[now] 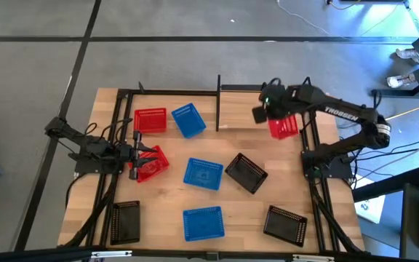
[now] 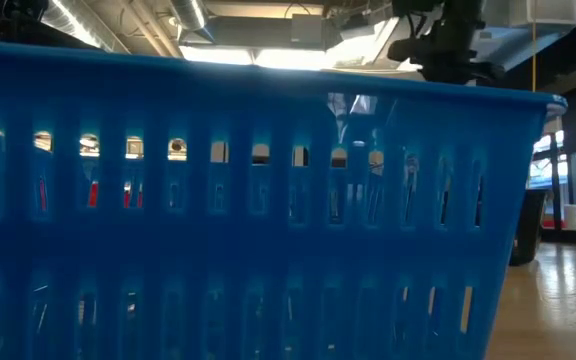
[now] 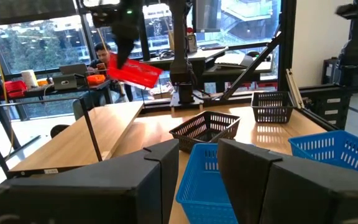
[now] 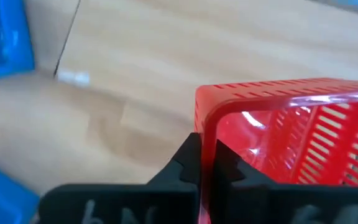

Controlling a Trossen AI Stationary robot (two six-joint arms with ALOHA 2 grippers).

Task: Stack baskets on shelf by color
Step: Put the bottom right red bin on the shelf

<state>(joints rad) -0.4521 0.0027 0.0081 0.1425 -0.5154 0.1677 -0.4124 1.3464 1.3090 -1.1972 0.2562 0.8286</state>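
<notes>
Red basket (image 4: 291,130) clamped in right gripper (image 4: 207,163), arm lettered TROSSEN (image 1: 340,113), left gripper (image 3: 197,152) open.

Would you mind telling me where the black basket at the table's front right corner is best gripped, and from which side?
Probably on its rim, from above. The black basket lies open side up and clear of its neighbours, so one thin perforated wall can go between the fingers, the way the right gripper pinches the red basket. The right arm is the nearer one.
</notes>
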